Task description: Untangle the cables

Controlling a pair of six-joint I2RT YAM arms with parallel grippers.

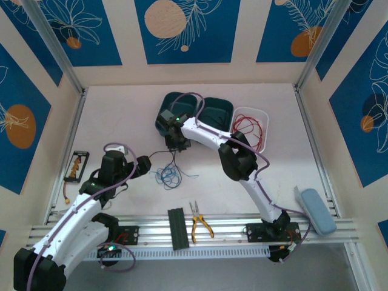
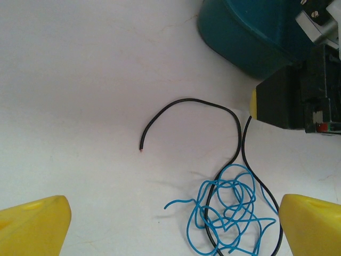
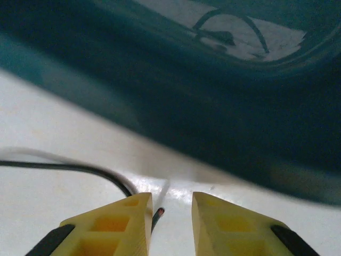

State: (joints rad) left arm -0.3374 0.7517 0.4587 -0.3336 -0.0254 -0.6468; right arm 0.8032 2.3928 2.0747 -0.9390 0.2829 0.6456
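You can see yellow pliers (image 1: 199, 219) beside a black block (image 1: 177, 228), and a teal tub (image 1: 218, 112) beside a white tub (image 1: 250, 110).

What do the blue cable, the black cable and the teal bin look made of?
Blue cable: thin wire in smooth plastic insulation, probably; it holds springy loops. Black cable: likely the same, with a reddish tip at its cut end. Teal bin: apparently moulded plastic, slightly glossy, rounded at the corner.

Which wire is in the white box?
The red wire, coiled in the white bin. The blue wire and black wire lie tangled together on the table instead.
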